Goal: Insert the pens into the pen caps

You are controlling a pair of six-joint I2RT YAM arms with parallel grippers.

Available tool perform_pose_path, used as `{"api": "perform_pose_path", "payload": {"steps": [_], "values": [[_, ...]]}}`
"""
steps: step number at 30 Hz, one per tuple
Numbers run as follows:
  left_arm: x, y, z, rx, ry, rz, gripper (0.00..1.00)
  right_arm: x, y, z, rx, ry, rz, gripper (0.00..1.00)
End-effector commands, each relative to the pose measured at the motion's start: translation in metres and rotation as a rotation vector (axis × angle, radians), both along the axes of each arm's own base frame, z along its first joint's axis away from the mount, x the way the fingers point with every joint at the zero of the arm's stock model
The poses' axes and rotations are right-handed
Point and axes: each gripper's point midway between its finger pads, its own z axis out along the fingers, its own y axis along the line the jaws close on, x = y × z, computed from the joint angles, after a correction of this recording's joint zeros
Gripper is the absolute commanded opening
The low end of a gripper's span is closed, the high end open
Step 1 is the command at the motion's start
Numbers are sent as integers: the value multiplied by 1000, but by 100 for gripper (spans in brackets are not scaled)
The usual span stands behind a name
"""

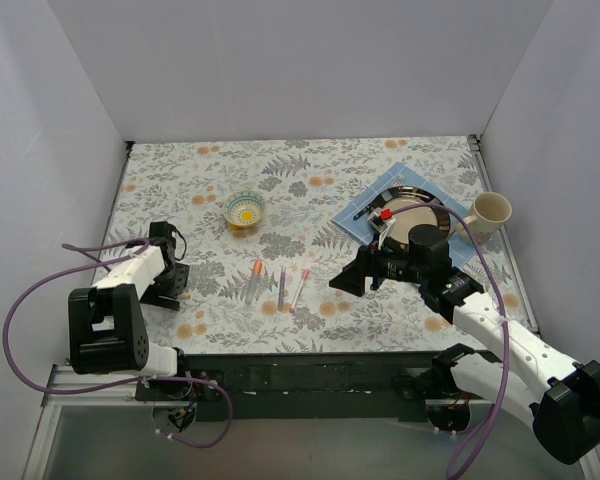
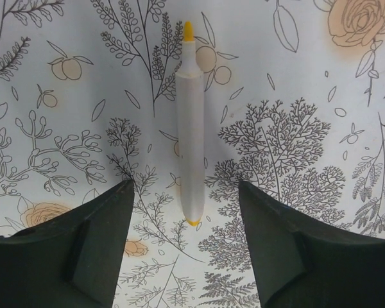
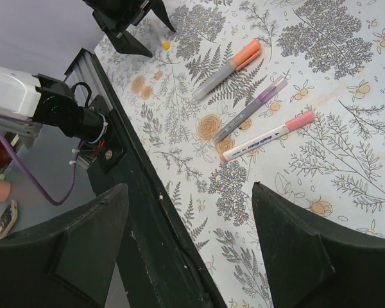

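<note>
The desk (image 1: 180,180) is covered with a leaf-patterned cloth and shut in by white walls (image 1: 280,60) along its left, far and right edges. Only the near edge, where the arms are bolted, is free. The widest open room is the strip along the far edge and the far left corner.

The right arm (image 1: 500,340) reaches in from the near right corner. The right jaws are spread wide with nothing between them, and they hang above the cloth between the plate and the pens. The left arm (image 1: 120,285) is folded close to the left edge. The left jaws are also spread, low over the cloth, one on each side of a pen without touching it.

The far right corner is crowded. A blue mat (image 1: 375,195) carries a metal plate (image 1: 435,212), and a cream mug (image 1: 490,212) stands just beside it at the right edge. The small red piece (image 1: 387,213) above the plate is a cable connector on the right arm's wrist. A small bowl (image 1: 244,208) stands near the desk's middle, well apart from the pens.

Three pens lie side by side near the middle of the near edge: the orange-capped pen (image 3: 221,74), the purple-capped pen (image 3: 247,112) and the pink-capped pen (image 3: 263,138). Their coloured ends point toward the far edge. The yellow-tipped pen (image 2: 190,128) has a pale barrel and a bare tip, and lies between the left jaws near the left edge.
</note>
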Motion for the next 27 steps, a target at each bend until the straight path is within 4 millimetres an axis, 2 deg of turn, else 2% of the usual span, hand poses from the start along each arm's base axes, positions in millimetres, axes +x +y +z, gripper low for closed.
{"api": "perform_pose_path", "payload": {"steps": [1, 2, 6, 8, 11, 12, 16, 18, 22, 23, 24, 26, 27], "values": [[-10, 16, -20, 63, 35, 83, 59, 0, 4, 18, 50, -51, 18, 84], [-10, 17, -20, 67, 42, 84, 53, 1, 4, 18, 50, -54, 15, 84], [-14, 16, -20, 62, 53, 88, 44, 0, 4, 18, 48, -54, 16, 84], [-14, 17, -18, 69, 41, 89, 35, 1, 4, 18, 51, -51, 11, 84], [-10, 18, -11, 74, 1, 63, 18, 2, 6, 15, 51, -41, 17, 84], [-6, 17, -8, 72, -24, 49, 2, 1, 7, 15, 53, -37, 26, 84], [9, 6, 10, 27, -156, -35, 0, 2, 11, 14, 63, -26, 42, 84], [18, -6, 19, -8, -222, -119, 0, 6, 12, 16, 68, -32, 36, 84], [45, -45, 59, -72, -440, -338, 0, 25, 23, 18, 63, -14, 24, 84], [49, -64, 75, -91, -511, -419, 0, 27, 27, 21, 65, -6, 35, 84], [56, -93, 90, -146, -595, -530, 0, 29, 31, 21, 64, 2, 46, 84], [56, -122, 111, -183, -697, -670, 0, 35, 44, 22, 60, 12, 59, 84], [55, -150, 136, -239, -816, -780, 0, 37, 47, 22, 63, 13, 61, 84]]}}
